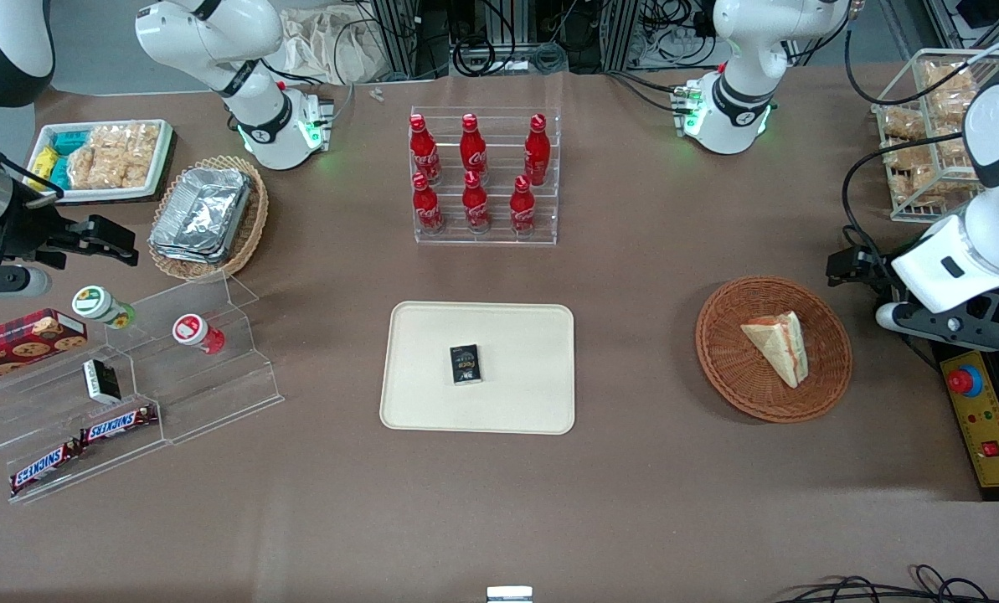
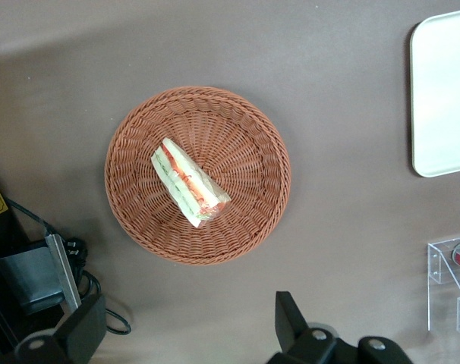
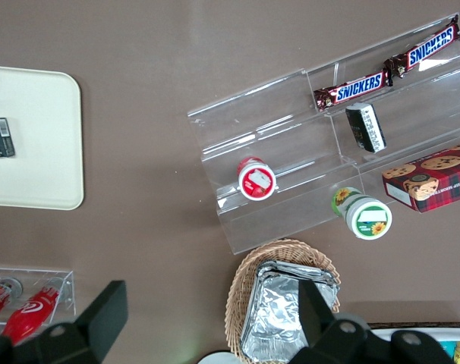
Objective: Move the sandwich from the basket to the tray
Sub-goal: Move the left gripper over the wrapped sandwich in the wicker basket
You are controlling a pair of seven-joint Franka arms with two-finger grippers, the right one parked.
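Lying in the basket point(image 2: 198, 176), the sandwich point(image 2: 188, 182) is untouched. The hand point(image 2: 186, 334) hovers above the basket's rim, fingers spread wide and empty.

A robotics lab: aluminium framing point(image 1: 399, 33), cable bundles point(image 1: 499, 50), emergency-stop box point(image 1: 985, 419).

Brown table point(image 1: 633, 502) carries basket point(image 1: 717, 368), tray point(image 1: 541, 402), bottle rack point(image 1: 486, 239)

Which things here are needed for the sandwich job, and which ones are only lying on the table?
Needed: sandwich in the basket; tray; open claw, hanging above the table beside the basket.

Lying about: black packet on the tray; cola bottles; foil containers; Snickers bars; cookie box.
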